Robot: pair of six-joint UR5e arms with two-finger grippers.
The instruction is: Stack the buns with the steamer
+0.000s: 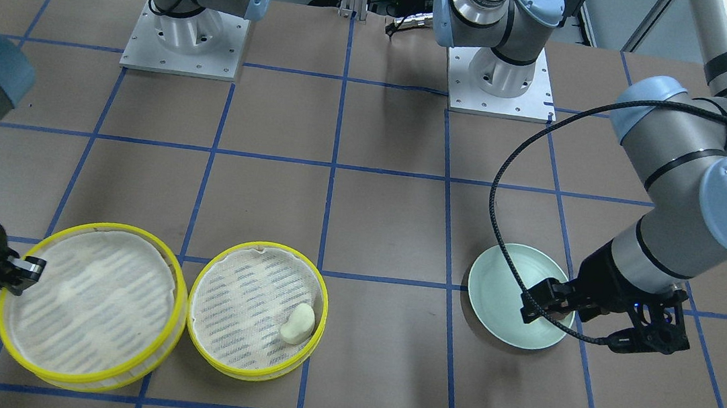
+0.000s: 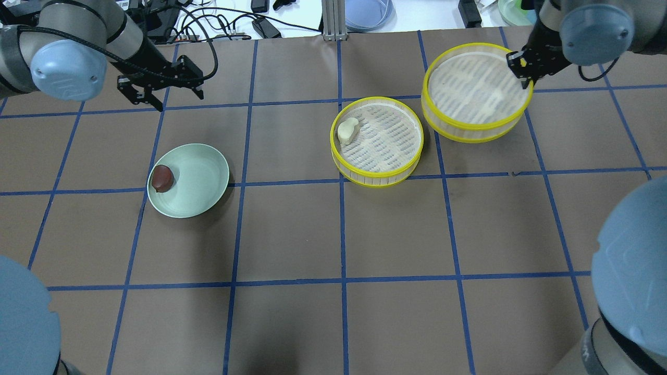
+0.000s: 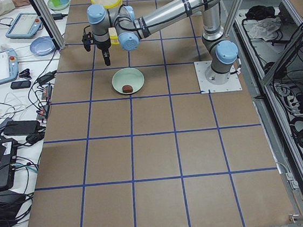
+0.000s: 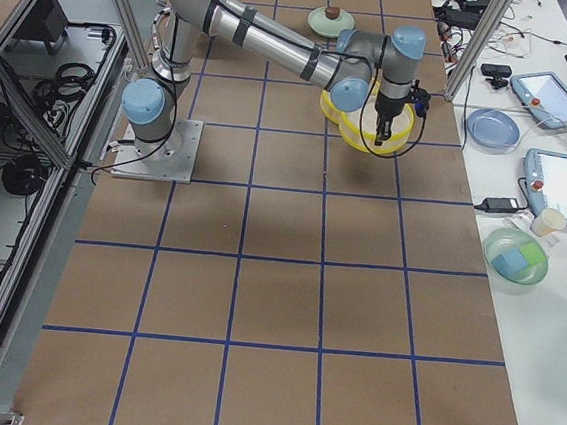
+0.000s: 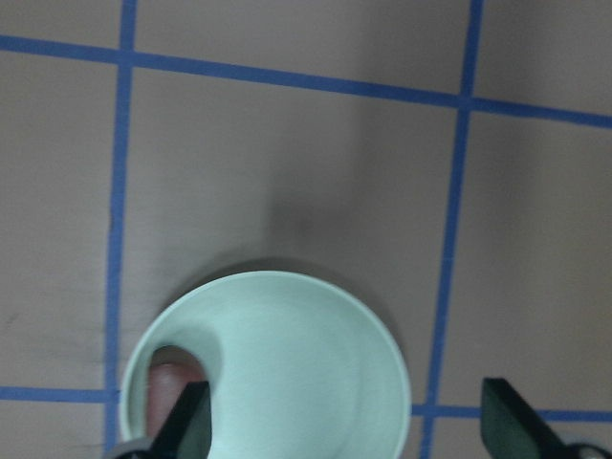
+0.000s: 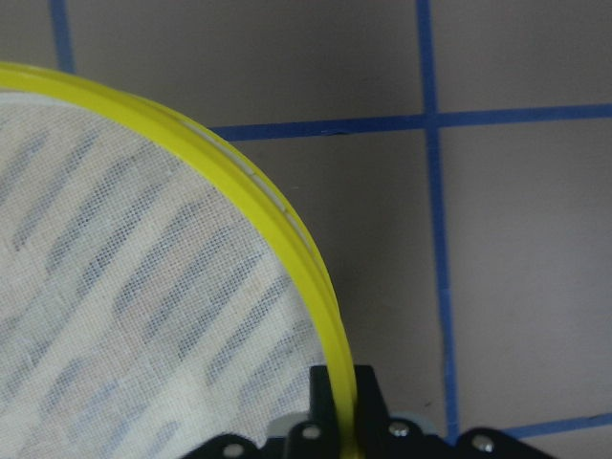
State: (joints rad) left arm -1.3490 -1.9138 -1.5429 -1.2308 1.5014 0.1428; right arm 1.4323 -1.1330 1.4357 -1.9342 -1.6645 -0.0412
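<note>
Right gripper [image 6: 342,392] at the bottom edge of its own wrist view: jaws pinched tight on the yellow rim of the empty steamer tier [image 2: 477,133], one finger inside the rim over the striped liner, one outside. Just beside that tier, on the counter [image 2: 292,234], the second steamer tier [image 2: 378,177], with the cream-white bun [image 2: 347,130] lying on its liner close against the rim.

Left gripper [image 5: 349,426]: jaws spread wide, holding nothing, touching nothing, hanging over the counter near the pale green plate [image 2: 200,182]. Dark reddish-brown bun [image 2: 162,178] on the plate, right at its edge.

Plain from overhead: brown bun whole, both tiers, both grippers. From the front-facing camera: no brown bun, that part of the plate hidden behind the left wrist and cable. From the left wrist: most of the brown bun beside one fingertip. From the right wrist: only the rim grip and the liner, neither bun.
</note>
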